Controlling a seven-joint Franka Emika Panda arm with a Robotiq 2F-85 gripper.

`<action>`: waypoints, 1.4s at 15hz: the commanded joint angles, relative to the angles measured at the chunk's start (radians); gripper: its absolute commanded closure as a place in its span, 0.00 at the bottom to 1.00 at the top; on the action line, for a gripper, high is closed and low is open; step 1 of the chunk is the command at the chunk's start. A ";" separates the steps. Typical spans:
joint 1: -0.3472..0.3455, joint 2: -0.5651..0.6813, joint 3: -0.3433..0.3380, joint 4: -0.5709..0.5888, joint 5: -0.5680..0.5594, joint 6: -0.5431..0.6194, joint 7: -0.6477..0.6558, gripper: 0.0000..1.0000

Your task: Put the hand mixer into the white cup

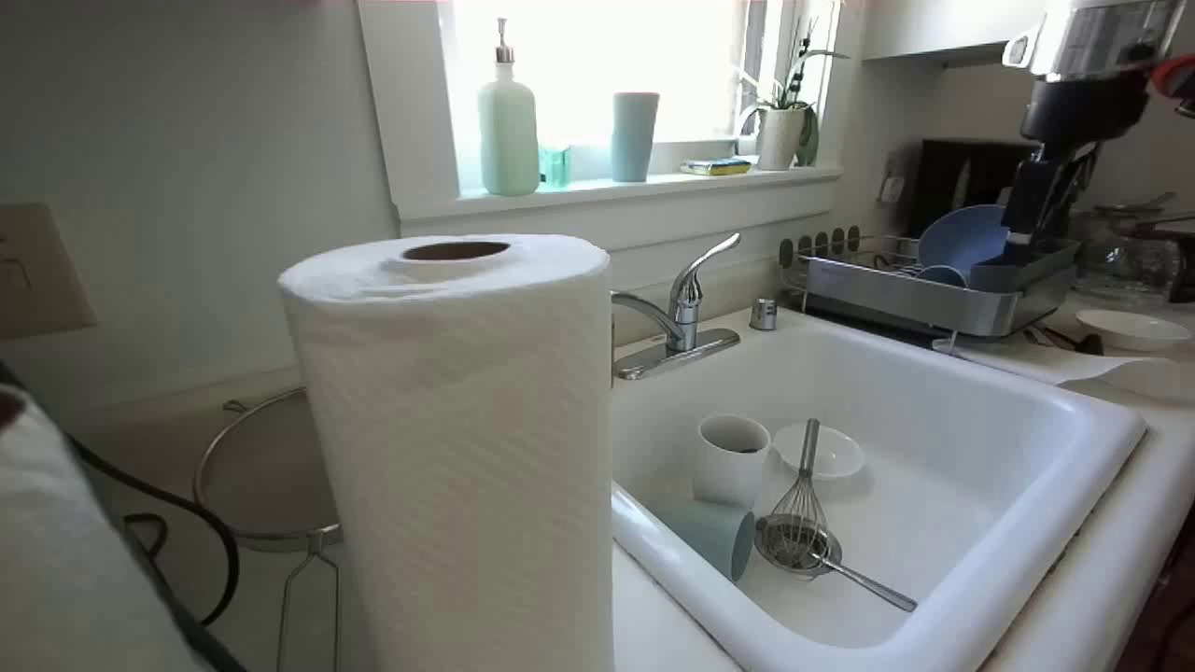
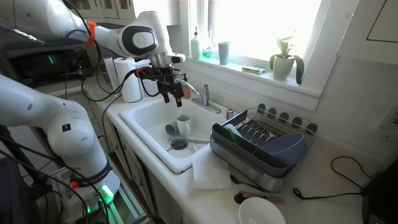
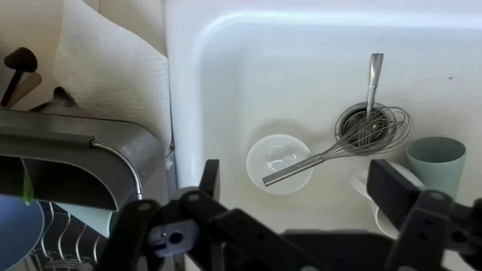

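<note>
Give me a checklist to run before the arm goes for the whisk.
1. Gripper open: ok, nothing held.
2. Gripper lowered: not ok, it hangs above the sink.
3. Whisk uncovered: ok, its handle extends over the dish.
4. Wires clear of the fork: not ok, they overlap it in the wrist view.
5. White cup upright: ok.
6. White cup empty: cannot tell, its bottom is hidden.

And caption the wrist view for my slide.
Beyond the open black gripper, a silver wire whisk lies in a white sink, handle over a round white dish.

Kitchen — white sink [image 1: 990,467], chrome faucet [image 1: 684,322], dish rack [image 1: 910,297]
</note>
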 commanded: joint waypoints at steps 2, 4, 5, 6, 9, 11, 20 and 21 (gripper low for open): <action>0.011 0.000 -0.009 0.002 -0.006 -0.004 0.006 0.00; 0.011 0.000 -0.009 0.002 -0.006 -0.004 0.006 0.00; 0.011 0.000 -0.009 0.002 -0.006 -0.004 0.006 0.00; 0.011 0.000 -0.009 0.002 -0.006 -0.004 0.006 0.00; -0.006 0.099 -0.008 0.055 0.029 0.002 0.075 0.00; -0.032 0.182 -0.001 0.083 0.033 0.052 0.185 0.00; -0.021 0.606 -0.043 0.237 0.269 0.228 0.413 0.00; -0.015 0.643 -0.051 0.253 0.318 0.251 0.396 0.00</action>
